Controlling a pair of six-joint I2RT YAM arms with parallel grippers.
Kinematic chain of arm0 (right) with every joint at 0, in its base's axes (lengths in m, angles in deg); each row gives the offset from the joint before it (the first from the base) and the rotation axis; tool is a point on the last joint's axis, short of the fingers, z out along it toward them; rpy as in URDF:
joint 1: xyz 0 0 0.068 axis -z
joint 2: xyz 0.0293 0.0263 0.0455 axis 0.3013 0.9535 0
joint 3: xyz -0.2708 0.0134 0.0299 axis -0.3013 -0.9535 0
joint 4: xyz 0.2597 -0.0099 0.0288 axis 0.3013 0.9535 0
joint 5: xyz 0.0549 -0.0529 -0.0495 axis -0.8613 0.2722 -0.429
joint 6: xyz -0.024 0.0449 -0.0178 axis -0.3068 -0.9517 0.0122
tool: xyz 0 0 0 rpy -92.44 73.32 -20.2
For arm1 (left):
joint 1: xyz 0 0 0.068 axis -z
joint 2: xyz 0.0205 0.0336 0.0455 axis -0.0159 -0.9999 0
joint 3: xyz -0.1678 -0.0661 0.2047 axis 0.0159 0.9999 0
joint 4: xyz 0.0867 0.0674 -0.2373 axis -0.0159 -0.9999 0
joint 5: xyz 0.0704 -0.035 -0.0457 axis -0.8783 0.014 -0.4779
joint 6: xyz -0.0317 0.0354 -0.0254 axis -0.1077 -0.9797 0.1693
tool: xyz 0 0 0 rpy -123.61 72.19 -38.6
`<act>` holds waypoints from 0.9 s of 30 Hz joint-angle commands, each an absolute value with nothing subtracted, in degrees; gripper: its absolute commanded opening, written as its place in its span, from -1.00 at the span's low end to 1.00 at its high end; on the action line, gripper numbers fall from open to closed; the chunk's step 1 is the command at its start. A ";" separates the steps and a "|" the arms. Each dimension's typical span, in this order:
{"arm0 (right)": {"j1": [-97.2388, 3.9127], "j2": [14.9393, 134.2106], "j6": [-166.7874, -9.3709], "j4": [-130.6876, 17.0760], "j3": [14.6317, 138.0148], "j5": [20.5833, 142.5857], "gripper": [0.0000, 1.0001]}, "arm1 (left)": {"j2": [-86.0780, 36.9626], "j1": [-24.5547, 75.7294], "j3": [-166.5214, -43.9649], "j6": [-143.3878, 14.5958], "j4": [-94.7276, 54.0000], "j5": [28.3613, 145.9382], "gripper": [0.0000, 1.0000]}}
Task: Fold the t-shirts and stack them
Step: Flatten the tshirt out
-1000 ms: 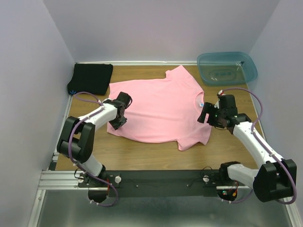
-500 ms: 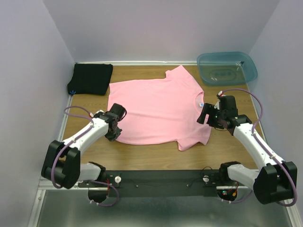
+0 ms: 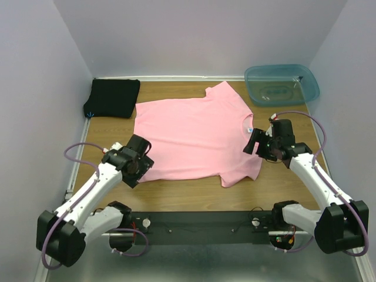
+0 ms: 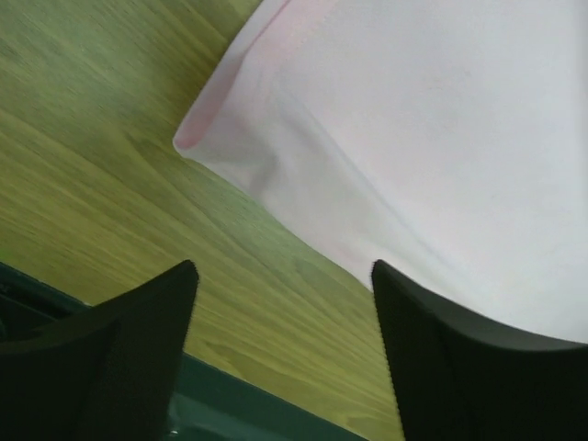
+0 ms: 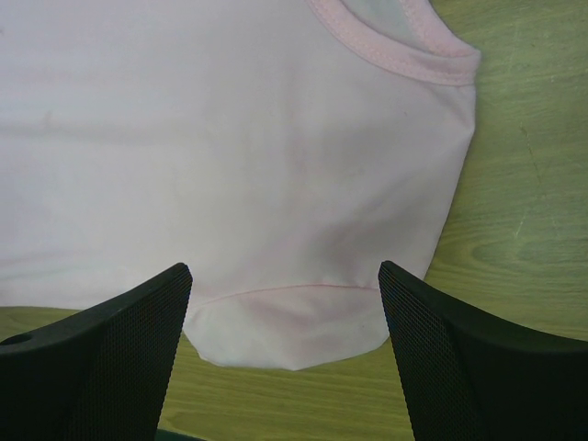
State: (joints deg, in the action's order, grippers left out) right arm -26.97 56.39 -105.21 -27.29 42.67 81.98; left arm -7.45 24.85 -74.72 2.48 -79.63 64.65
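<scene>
The pink t-shirt (image 3: 194,135) lies spread flat mid-table, neck to the right and hem to the left. A black t-shirt (image 3: 113,97) sits folded at the back left corner. My left gripper (image 3: 140,166) hovers at the pink shirt's near left hem corner (image 4: 220,129), open, with only bare wood between its fingers (image 4: 138,349). My right gripper (image 3: 254,143) is open over the pink shirt (image 5: 230,138) just below the collar (image 5: 395,41). In the right wrist view the near sleeve (image 5: 285,326) lies between the fingers, untouched.
A translucent blue-green bin (image 3: 282,83) stands at the back right corner. White walls close in the table on the left, back and right. Bare wood (image 3: 188,194) shows between the shirt and the black rail at the arm bases.
My left gripper has pulled back toward the near left, off the shirt, and opened, letting go of the hem corner. The right arm has not moved.
</scene>
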 commanded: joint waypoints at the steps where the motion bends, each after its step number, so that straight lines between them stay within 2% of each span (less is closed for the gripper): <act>1: -27.29 56.16 -108.94 -24.18 41.21 84.03 0.81 | -1.19 25.37 -78.42 6.82 -83.81 63.86 0.79; 5: -27.29 56.77 -111.23 -18.93 41.38 88.43 0.78 | -1.44 25.37 -84.21 4.54 -82.77 61.40 0.80; 9: -27.20 56.43 -114.13 -15.92 40.60 88.87 0.68 | -7.58 25.54 -87.04 -5.37 -75.40 61.14 0.80; 15: -27.20 55.11 -122.12 -14.77 36.83 86.50 0.44 | -16.46 25.54 -83.00 -16.46 -62.65 59.73 0.68; 21: -27.29 52.12 -127.31 -14.86 34.09 92.29 0.15 | -22.79 25.54 -78.00 -22.01 -52.62 60.61 0.61; 27: -27.29 51.77 -131.35 -15.48 31.20 90.98 0.12 | -23.59 24.58 -70.71 -21.40 -47.79 63.68 0.58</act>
State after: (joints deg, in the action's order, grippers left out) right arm -26.97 52.48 -126.61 -15.88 34.05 88.82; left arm -23.30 25.11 -75.20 -20.43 -53.08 62.90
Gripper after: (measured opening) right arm 0.565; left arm 0.795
